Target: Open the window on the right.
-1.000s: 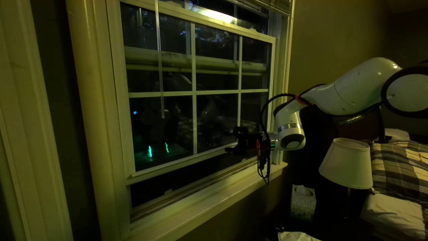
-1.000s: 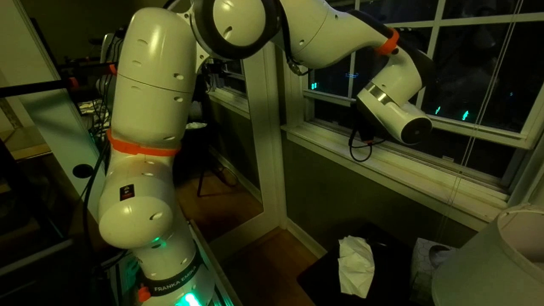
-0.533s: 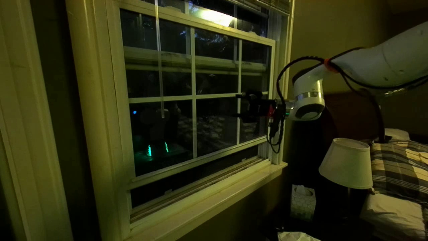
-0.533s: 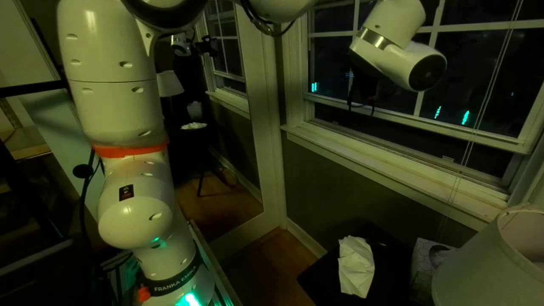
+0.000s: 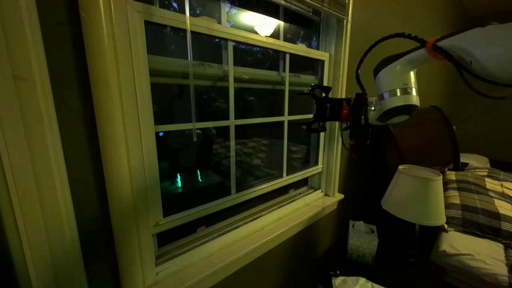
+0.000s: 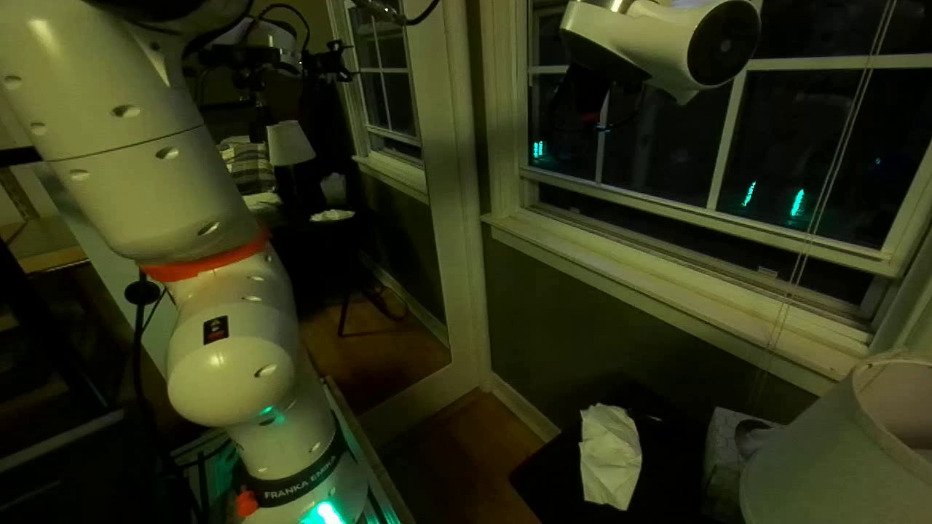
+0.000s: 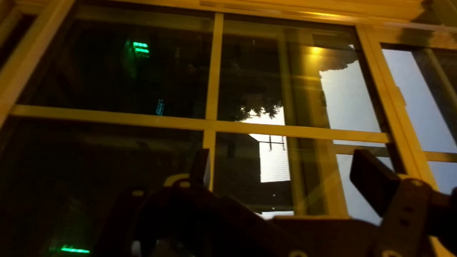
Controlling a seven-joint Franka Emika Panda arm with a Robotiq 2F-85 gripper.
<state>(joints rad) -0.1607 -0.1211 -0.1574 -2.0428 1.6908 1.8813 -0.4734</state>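
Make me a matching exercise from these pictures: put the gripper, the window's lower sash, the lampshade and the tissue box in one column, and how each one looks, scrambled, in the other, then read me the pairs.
Things:
1. Gripper
2. Window's lower sash
3. Lampshade
4. Tissue box

How they look:
A. Raised partway, leaving a gap above the sill
B. Hexagon pattern on its side
C. Open, holding nothing
D. Plain and pale, wider at the bottom

Pairs: 1-C, 2-A, 3-D, 4-B
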